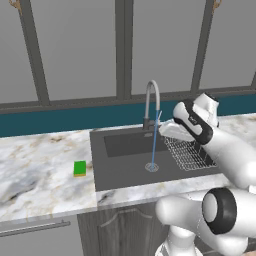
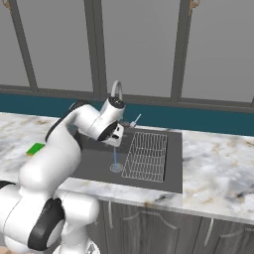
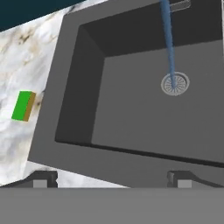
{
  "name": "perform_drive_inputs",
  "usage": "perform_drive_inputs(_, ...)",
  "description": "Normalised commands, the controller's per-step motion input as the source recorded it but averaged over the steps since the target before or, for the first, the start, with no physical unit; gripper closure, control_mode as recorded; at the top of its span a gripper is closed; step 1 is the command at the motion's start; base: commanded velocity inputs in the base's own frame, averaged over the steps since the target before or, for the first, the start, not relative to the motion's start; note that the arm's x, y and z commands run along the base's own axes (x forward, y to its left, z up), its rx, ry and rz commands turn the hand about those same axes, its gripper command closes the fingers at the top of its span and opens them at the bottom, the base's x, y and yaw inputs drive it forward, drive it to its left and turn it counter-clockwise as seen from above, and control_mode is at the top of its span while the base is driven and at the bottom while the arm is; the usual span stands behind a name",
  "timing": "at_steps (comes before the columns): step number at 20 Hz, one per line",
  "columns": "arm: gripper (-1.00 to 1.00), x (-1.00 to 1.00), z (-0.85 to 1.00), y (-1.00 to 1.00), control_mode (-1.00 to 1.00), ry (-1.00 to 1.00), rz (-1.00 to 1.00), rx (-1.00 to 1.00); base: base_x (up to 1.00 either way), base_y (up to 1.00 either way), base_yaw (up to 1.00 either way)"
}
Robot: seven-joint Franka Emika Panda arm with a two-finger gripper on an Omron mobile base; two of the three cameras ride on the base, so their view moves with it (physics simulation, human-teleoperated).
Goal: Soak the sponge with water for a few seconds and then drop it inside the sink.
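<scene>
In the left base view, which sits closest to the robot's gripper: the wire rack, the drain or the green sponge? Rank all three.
Measured from the gripper:
1. Wire rack, in the sink's right part, just below the gripper.
2. Drain, mid-basin, where the water lands.
3. Sponge, on the counter left of the sink, clearly farthest.

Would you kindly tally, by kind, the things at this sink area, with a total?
Sponge: 1
Sink: 1
Gooseneck faucet: 1
Water stream: 1
Wire rack: 1
Drain: 1
Total: 6
</scene>
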Motion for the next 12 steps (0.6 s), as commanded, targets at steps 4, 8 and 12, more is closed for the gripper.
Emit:
perform_drive_inputs(4,-1.00,0.05,0.00,0.63,-1.00,0.11,0.06,0.00,0.00,0.00,0.00)
perform_drive_inputs(8,-1.00,0.14,0.00,0.77,-1.00,0.16,0.04,-0.01,0.00,0.00,0.00)
perform_drive_inputs(12,-1.00,0.20,0.00,0.85,-1.00,0.19,0.03,-0.01,0.00,0.00,0.00)
